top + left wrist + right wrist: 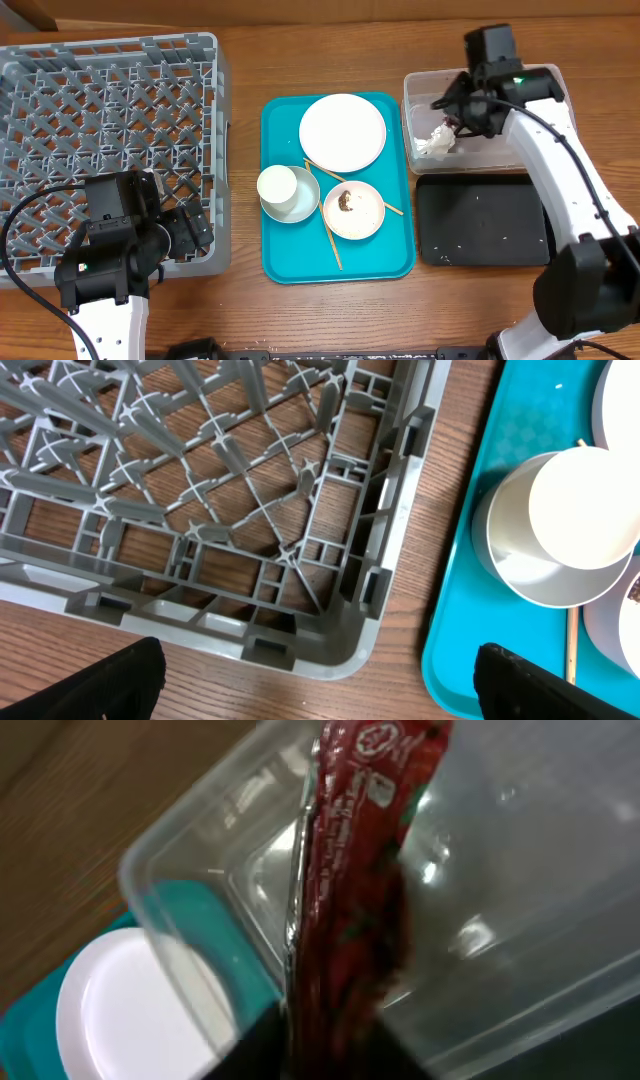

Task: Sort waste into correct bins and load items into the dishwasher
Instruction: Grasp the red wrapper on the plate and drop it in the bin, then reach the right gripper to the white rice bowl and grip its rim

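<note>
My right gripper (455,118) is opening to let go of the crumpled red-and-silver wrapper (360,870) over the clear tub (520,150), whose wall fills the right wrist view (500,920). From overhead the wrapper (436,143) shows its pale side inside the tub. My left gripper (190,230) is open and empty at the grey dish rack's (110,60) front right corner (330,650). On the teal tray (290,262) lie a large plate (342,132), a bowl (298,205) holding a cup (276,184), a small plate (365,218) with a brown lump (345,203), and chopsticks (331,243).
The black tray (480,220) sits in front of the clear tub, with a few white specks on it. The teal tray's edge (470,630) and the bowl (520,575) lie just right of my left gripper (330,690). Bare wood separates the rack and the teal tray.
</note>
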